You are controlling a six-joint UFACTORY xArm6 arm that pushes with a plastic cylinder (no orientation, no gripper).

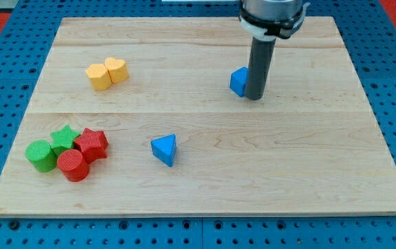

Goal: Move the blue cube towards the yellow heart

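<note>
The blue cube (238,81) sits right of the board's middle, toward the view's top. My tip (253,97) stands right against its right side, partly hiding it. The yellow heart (117,69) lies at the upper left, touching a yellow hexagon block (99,77) on its left. The heart is far to the left of the cube, at about the same height in the view.
A blue triangular block (164,149) lies below the middle. A cluster at the lower left holds a green cylinder (41,155), a green star (64,137), a red star (92,144) and a red cylinder (72,165). The wooden board (322,173) ends at blue pegboard.
</note>
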